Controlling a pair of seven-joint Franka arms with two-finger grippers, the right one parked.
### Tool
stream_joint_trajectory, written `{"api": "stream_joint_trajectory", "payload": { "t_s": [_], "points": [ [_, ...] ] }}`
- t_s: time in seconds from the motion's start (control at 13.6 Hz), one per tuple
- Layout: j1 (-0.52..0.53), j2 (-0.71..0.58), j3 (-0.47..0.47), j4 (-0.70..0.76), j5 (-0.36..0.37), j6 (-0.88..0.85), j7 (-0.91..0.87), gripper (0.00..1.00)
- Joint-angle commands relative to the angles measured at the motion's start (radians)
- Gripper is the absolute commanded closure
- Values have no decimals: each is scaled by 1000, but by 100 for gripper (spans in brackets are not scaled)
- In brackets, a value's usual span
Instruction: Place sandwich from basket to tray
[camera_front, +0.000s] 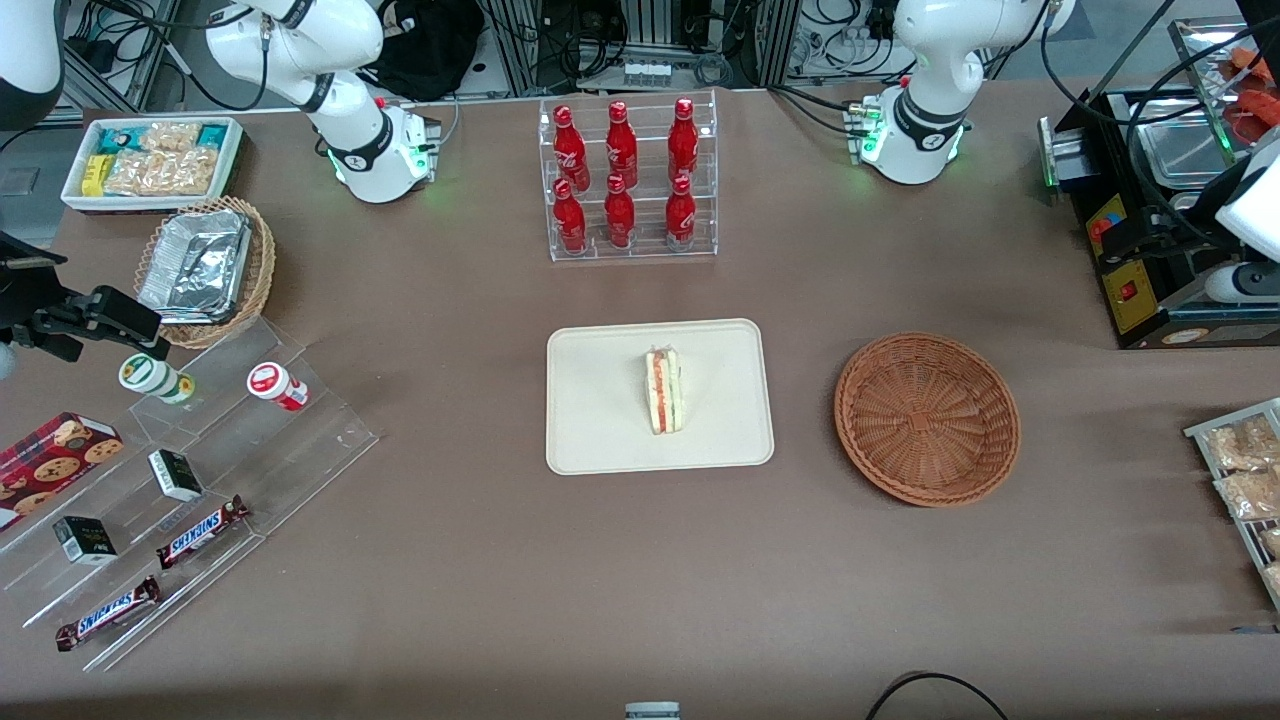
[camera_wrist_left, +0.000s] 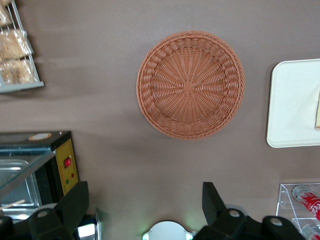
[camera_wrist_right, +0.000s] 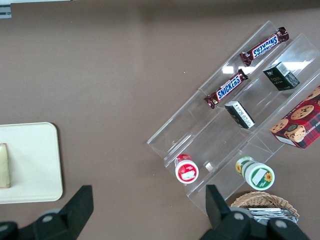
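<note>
The sandwich lay on the cream tray near the middle of the table, its red-orange and green filling edge facing up, while the reddish-brown woven basket sat empty beside the tray, toward the working arm's end of the table. The left arm's gripper hung high above the table over the stretch between the basket and the arm's base, its 2 dark fingers spread wide apart and holding nothing. A clear rack of 6 red bottles stood farther from the front camera than the tray.
</note>
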Motion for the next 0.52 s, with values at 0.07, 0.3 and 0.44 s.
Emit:
{"api": "stream_joint_trajectory", "payload": {
  "t_s": [0.07,0.3,0.44],
  "points": [
    [27,11,-19,19,-10,19,35,0],
    [28,16,-36,35,-5,16,3,0],
    [27,17,-42,33,2,12,-19,0]
  ]
}}
